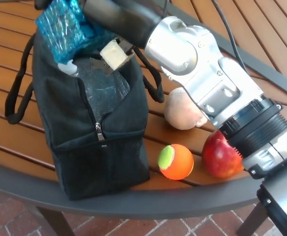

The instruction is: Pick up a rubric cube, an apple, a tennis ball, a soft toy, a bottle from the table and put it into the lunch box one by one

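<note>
— What's the black zip-top lunch bag [92,132] made of?
— Matt woven cloth, with a crinkled clear plastic bottle inside that glints, and a small metal zip pull [100,132].
— And the blue thing at the upper left?
— A teal packet, crinkled and glossy, held in the robot's black right hand [106,14], which looks like matt plastic.
— The arm?
— The silver forearm casing [202,73] is smooth, satin metal or plastic; I can't tell which.
— The rest?
— Glossy red apple [221,156], felty orange-and-green tennis ball [175,161], slatted brown wooden table [15,128] with a smooth grey rim.
</note>
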